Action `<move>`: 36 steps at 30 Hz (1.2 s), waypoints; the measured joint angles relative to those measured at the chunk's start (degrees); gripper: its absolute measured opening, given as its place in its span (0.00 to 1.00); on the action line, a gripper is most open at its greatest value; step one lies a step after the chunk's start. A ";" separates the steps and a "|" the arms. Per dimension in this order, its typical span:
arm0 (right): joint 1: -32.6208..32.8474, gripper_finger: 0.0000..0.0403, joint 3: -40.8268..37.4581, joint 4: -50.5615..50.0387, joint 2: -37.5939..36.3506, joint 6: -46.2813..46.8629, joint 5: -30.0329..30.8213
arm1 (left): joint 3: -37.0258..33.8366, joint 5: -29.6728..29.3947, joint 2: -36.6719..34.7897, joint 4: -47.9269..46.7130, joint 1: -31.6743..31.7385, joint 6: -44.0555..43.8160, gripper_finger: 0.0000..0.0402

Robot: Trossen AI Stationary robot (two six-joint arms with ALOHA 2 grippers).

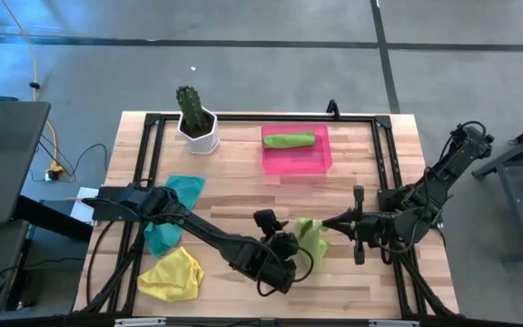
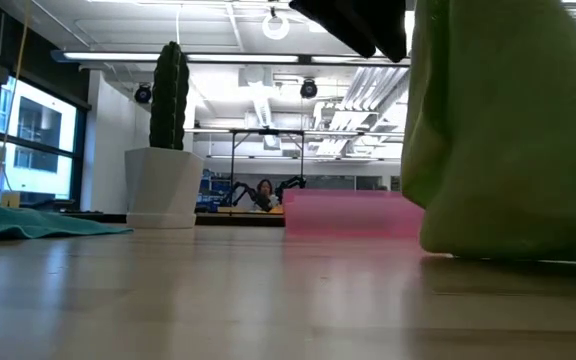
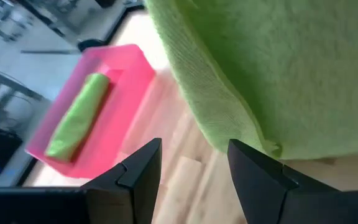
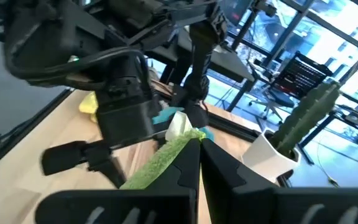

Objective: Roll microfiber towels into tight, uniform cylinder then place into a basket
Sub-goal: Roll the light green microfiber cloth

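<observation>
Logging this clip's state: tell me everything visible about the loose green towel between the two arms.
The green towel is a soft, fuzzy lime cloth, not yet rolled, bunched and lifted off the table near its middle front. The right gripper is shut on one edge. The left gripper sits beside it, jaws open, not gripping. It is well apart from the pink basket.

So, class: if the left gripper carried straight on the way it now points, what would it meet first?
Most likely the lime green towel: it hangs just past the open fingers of the left gripper. The pink basket lies farther off; depth is uncertain.
</observation>
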 joint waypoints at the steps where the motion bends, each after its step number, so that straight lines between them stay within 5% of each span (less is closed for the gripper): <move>1: 0.00 0.00 0.00 0.19 0.00 0.00 0.39 | 0.00 0.67 0.00 0.19 0.08 -0.34 0.43; 10: 0.00 0.00 0.00 0.77 0.04 0.20 4.53 | -0.04 8.80 1.40 5.41 0.40 -2.36 0.43; 18: 0.00 0.00 0.00 0.66 0.04 1.52 4.66 | -0.04 4.29 1.75 5.89 0.92 -5.76 0.43; 36: 0.00 0.00 -0.01 0.58 0.04 1.51 4.46 | -0.04 7.59 2.15 5.46 6.48 -5.68 0.43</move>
